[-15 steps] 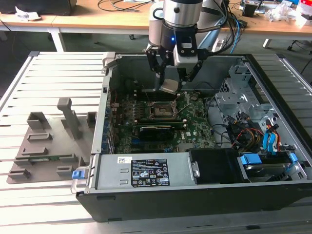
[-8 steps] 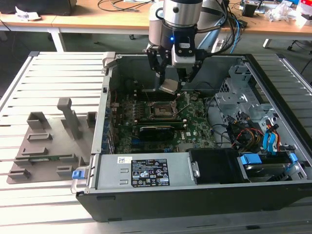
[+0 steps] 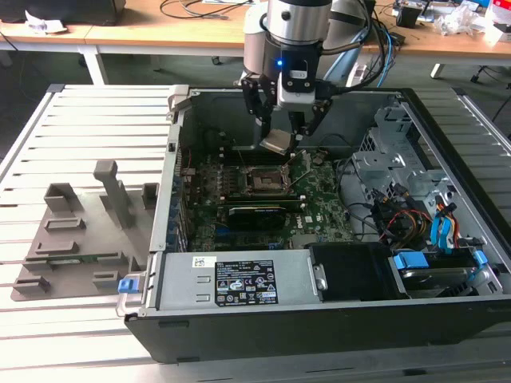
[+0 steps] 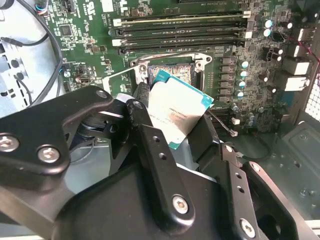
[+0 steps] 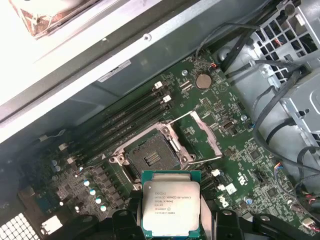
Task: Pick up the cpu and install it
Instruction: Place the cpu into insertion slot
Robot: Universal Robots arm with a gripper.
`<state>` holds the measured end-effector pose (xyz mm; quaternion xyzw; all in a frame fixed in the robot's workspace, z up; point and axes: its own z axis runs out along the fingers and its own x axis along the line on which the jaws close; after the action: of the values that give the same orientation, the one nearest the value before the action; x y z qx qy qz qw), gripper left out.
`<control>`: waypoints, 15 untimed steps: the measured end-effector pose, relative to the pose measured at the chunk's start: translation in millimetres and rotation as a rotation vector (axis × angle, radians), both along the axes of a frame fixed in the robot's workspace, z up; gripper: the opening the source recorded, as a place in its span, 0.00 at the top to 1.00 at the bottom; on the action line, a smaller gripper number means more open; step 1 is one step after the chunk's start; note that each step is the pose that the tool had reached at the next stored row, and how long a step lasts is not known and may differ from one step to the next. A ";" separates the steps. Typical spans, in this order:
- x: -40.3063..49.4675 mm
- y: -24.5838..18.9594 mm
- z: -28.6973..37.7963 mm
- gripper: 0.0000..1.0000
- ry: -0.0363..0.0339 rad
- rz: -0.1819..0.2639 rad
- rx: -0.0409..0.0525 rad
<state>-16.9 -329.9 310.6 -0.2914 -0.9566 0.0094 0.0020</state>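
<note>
Arm over open PC case, which lies on its side on the slatted table; end effector inside the case opening, above the motherboard; fingers pinching the cpu by two opposite edges. In the exterior view the cpu hangs tilted in the air, clear of the board, just up-picture of the socket; not seated, not touching the socket. Second wrist view: cpu with metal top facing the camera, green edge visible, one corner overlapping the socket in the picture; black fingers on either side of it. First wrist view: cpu level between the finger ends, socket near it and bare, contact field exposed; load frame swung open to one side, wire lever released. RAM slots run alongside the socket; coin cell further out on the board. Black cables loop over the board towards the metal drive cage at the exterior view's right. Grey fixture with slots and upright posts on the table at the exterior view's left, well apart from the arm.
</note>
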 end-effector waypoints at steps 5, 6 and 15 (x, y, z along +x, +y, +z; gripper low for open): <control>0.0 0.0 0.0 0.45 0.0000 -0.051 0.0000; 0.0 0.0 0.0 0.45 0.0000 -0.064 0.0000; 0.0 0.0 -0.1 0.45 0.0000 -0.183 0.0000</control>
<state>-16.9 -329.9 310.5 -0.3776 -0.9259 0.0092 0.0029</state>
